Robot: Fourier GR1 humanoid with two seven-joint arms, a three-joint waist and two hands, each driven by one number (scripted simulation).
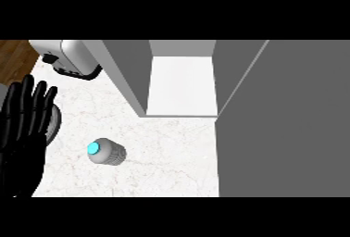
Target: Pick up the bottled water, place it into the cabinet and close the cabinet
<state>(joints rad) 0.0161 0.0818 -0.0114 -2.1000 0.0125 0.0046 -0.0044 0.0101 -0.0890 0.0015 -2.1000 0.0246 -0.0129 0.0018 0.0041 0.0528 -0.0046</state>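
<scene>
Left hand: my left hand [24, 134] stands at the left edge of the view, fingers [28, 95] straight and spread, pointing up, holding nothing.
Right hand: does not show in the head view.
Bottled water: the bottled water [107, 152] stands upright on the white marble tabletop [171, 157], seen from above, blue cap toward me; it is just right of my left hand, apart from it.
Cabinet: the cabinet [182, 83] is open, pale interior showing, beyond and right of the bottle; its grey door [287, 120] fills the right side.
Toaster: a silver toaster [68, 58] sits at the far left corner.
</scene>
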